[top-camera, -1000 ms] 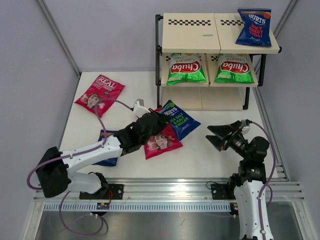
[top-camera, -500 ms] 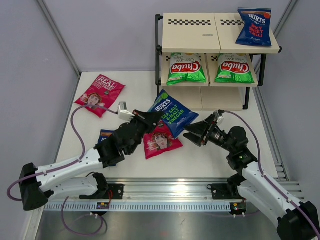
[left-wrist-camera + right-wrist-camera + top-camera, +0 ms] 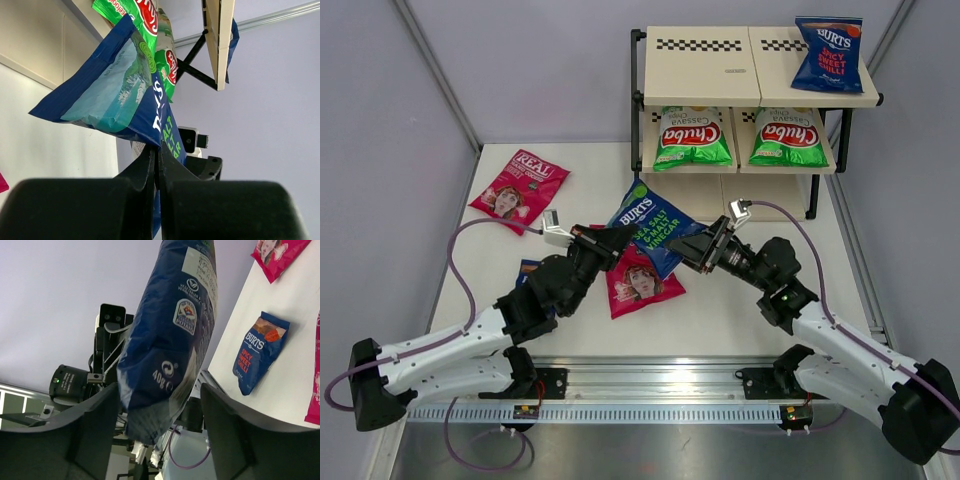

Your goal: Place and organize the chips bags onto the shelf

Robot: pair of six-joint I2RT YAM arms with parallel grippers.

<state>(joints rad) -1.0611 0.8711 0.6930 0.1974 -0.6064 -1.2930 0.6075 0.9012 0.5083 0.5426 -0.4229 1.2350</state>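
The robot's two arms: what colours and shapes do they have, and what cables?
Both the left arm and the right arm have white link shells and black joints. The left gripper and right gripper are black, with two fingers. A pale purple cable loops along each arm.
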